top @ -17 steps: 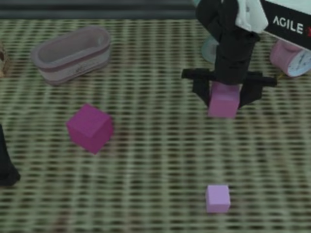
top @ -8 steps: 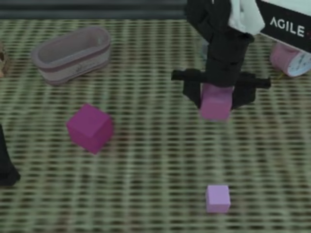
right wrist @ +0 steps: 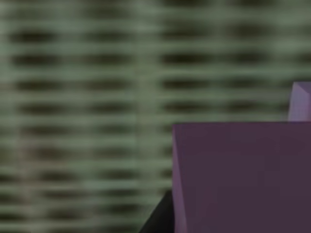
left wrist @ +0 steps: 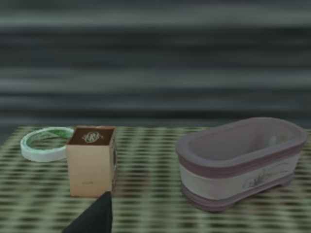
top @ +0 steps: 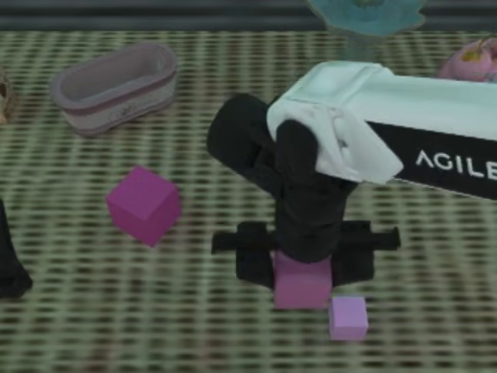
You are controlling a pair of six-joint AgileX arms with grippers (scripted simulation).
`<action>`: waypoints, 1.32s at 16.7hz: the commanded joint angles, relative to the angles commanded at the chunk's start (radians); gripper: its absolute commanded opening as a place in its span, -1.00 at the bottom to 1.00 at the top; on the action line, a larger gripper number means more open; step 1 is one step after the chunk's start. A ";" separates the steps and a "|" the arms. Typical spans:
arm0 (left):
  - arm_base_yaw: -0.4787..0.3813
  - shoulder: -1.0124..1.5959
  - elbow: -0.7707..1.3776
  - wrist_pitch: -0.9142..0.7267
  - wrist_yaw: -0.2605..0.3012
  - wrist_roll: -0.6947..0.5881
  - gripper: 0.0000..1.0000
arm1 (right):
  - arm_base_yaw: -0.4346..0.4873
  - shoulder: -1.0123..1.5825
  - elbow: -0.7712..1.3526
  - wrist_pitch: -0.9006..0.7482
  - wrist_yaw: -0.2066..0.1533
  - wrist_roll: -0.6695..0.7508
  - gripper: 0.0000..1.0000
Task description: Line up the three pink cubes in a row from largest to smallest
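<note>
The right gripper (top: 303, 260) is clamped on the medium pink cube (top: 302, 284), its black fingers (top: 255, 263) pressing the cube from either side while the cube's lower half shows below the wrist in the top view. The small pale lilac-pink cube (top: 347, 318) sits just beside it, at its lower right corner and all but touching; the right wrist view confirms this, with the held cube (right wrist: 243, 177) filling the near field and a sliver of the small one (right wrist: 301, 102) showing past its edge. The large deep magenta cube (top: 144, 204) rests well apart to the left, turned at an angle to the weave of the green woven mat (top: 202, 311). The right arm's white forearm reaches in from the right edge, and its black band carries the white letters "AGILE" (cut off by the frame edge). Farther out, a pinkish oval tub (top: 115, 84) stands at the upper left, a pink round alarm clock (top: 472, 61) peeks in at the upper right, and a teal object (top: 365, 15) lies at the top edge. The left gripper (top: 9, 268) is parked at the left edge; its wrist view shows one dark fingertip (left wrist: 95, 218), the tub (left wrist: 240, 162), a tan box (left wrist: 91, 167) with a round emblem too blurred to read, and a white-green ring (left wrist: 43, 143).
</note>
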 joint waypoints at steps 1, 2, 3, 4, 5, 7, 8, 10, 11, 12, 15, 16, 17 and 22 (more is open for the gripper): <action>0.000 0.000 0.000 0.000 0.000 0.000 1.00 | 0.020 -0.020 -0.021 0.007 0.000 0.016 -1.00; 0.000 0.000 0.000 0.000 0.000 0.000 1.00 | 0.030 -0.029 -0.031 0.010 0.001 0.024 -1.00; 0.000 0.000 0.000 0.000 0.000 0.000 1.00 | 0.031 -0.030 -0.032 0.010 0.001 0.025 -1.00; 0.000 0.000 0.000 0.000 0.000 0.000 1.00 | 0.031 -0.030 -0.032 0.010 0.001 0.025 -1.00; 0.000 0.000 0.000 0.000 0.000 0.000 1.00 | 0.031 -0.030 -0.032 0.010 0.001 0.025 -1.00; 0.000 0.000 0.000 0.000 0.000 0.000 1.00 | 0.027 -0.025 -0.032 0.011 0.000 0.026 -1.00; 0.000 0.000 0.000 0.000 0.000 0.000 1.00 | 0.027 -0.021 -0.042 0.025 0.000 0.025 -1.00; 0.000 0.000 0.000 0.000 0.000 0.000 1.00 | 0.028 -0.004 -0.079 0.083 0.001 0.023 -1.00; 0.000 0.000 0.000 0.000 0.000 0.000 1.00 | 0.029 0.009 -0.104 0.123 0.001 0.022 -1.00; 0.000 0.000 0.000 0.000 0.000 0.000 1.00 | 0.029 0.023 -0.130 0.167 0.001 0.023 -1.00; 0.000 0.000 0.000 0.000 0.000 0.000 1.00 | 0.029 0.056 -0.190 0.256 0.001 0.024 -1.00; 0.000 0.000 0.000 0.000 0.000 0.000 1.00 | 0.029 0.060 -0.197 0.265 0.001 0.025 -1.00; 0.000 0.000 0.000 0.000 0.000 0.000 1.00 | 0.029 0.060 -0.197 0.265 0.001 0.025 -1.00; 0.000 0.000 0.000 0.000 0.000 0.000 1.00 | 0.029 0.060 -0.197 0.265 0.001 0.025 -0.55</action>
